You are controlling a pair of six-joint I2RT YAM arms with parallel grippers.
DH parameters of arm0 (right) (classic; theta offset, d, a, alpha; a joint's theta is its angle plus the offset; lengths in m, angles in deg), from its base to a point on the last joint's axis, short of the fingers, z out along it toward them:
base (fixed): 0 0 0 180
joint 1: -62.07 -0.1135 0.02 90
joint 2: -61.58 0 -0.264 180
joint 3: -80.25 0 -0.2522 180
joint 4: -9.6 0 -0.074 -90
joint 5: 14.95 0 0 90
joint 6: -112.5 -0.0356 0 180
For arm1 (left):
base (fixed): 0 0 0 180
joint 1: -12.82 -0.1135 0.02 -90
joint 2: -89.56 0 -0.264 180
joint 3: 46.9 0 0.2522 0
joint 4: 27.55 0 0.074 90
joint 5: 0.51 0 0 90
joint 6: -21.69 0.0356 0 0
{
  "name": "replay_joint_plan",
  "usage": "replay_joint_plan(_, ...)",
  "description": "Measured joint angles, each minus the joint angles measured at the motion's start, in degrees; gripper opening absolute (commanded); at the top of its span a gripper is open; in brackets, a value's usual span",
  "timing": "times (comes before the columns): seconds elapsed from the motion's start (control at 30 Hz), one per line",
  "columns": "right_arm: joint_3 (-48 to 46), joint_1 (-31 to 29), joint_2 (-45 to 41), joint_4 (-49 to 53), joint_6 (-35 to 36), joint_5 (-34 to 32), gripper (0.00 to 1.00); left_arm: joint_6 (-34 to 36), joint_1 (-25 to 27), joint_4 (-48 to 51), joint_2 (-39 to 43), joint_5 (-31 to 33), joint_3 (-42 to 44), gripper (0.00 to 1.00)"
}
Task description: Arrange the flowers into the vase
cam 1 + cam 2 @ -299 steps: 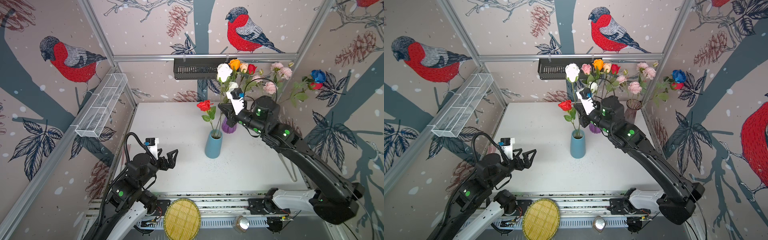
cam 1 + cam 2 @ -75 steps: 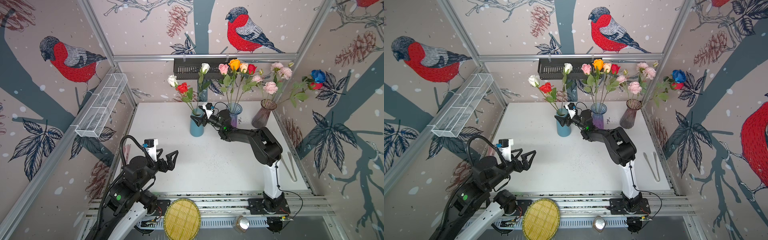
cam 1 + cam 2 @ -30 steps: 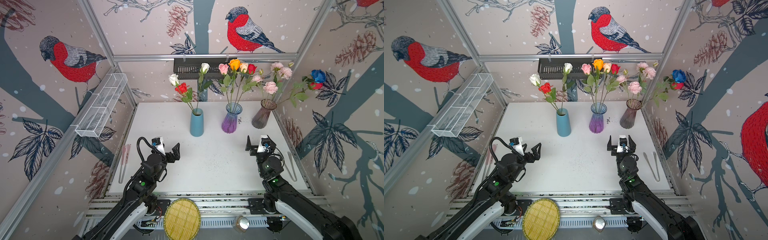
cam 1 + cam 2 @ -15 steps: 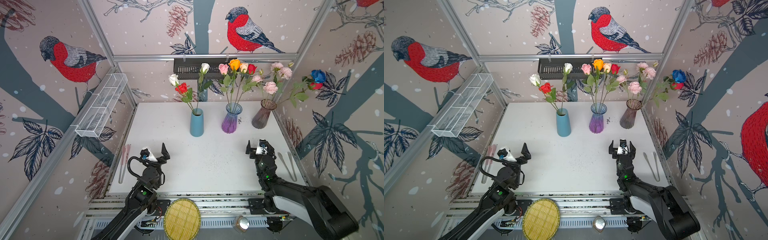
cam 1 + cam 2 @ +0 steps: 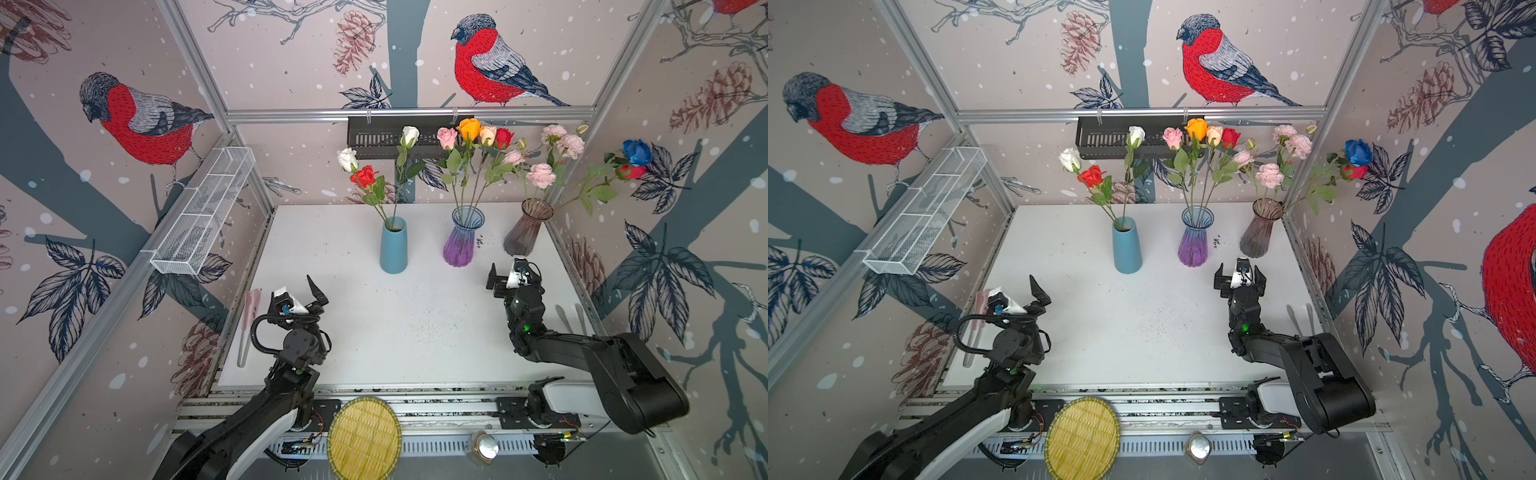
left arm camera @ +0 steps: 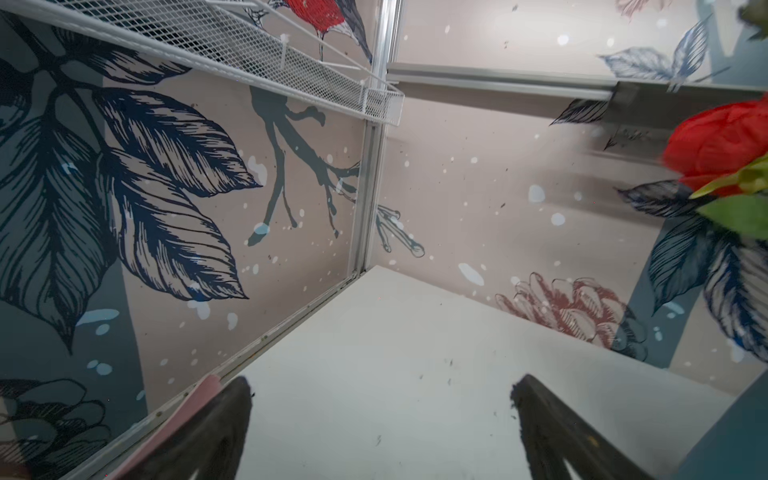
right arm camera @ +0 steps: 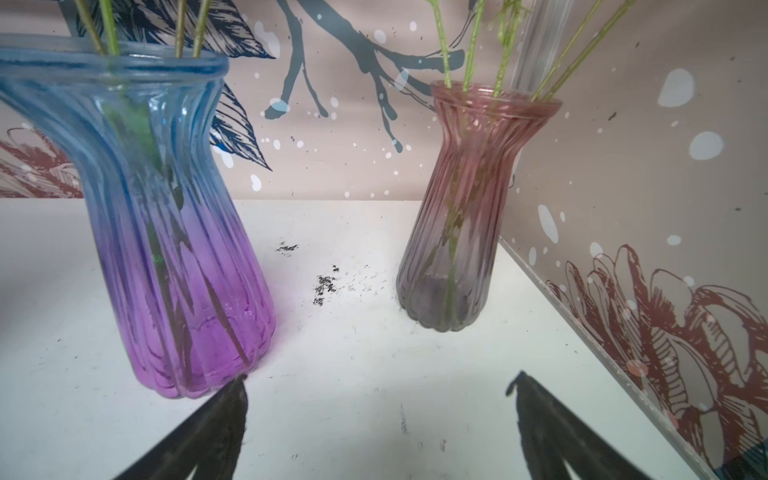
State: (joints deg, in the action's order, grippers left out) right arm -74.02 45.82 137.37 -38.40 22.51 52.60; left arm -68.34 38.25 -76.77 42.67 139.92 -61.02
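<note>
Purple vase (image 7: 183,270) and pinkish vase (image 7: 457,232) are ribbed glossy glass, blue vase (image 5: 393,249) looks matt and smooth, worktop (image 5: 415,324) matt white, basket (image 5: 203,216) is wire mesh.

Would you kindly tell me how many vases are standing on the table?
3, in a row in both top views: blue vase left, purple vase middle, pink vase right. None seems hidden.

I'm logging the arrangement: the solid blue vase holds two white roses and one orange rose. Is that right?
Not quite: the third flower in the blue vase is a red rose, not orange; both top views show it beside the two white roses.
</note>
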Motion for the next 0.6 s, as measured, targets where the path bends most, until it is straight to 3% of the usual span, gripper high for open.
replay_joint_plan(0.2, -3.23, 2.25, -3.06, 0.07, -1.33, 1.97, 0.99, -4.20, -5.75, -7.65, -17.51, -1.07, 0.02, 0.97)
replay_joint_plan(0.37, -5.66, 3.63, -5.90, -1.44, -2.80, 2.99, 0.99, 0.07, -8.48, -15.98, -32.39, -3.43, -2.54, 0.94)
replay_joint_plan(0.5, -6.93, 3.15, -5.60, -4.20, -0.42, 2.93, 0.99, 3.28, -12.94, -23.12, -44.78, -12.28, -2.47, 0.97)
replay_joint_plan(0.6, -7.19, 2.56, -3.72, -6.23, 1.81, 1.92, 0.99, 3.54, -15.04, -22.21, -44.85, -18.51, -4.85, 0.97)
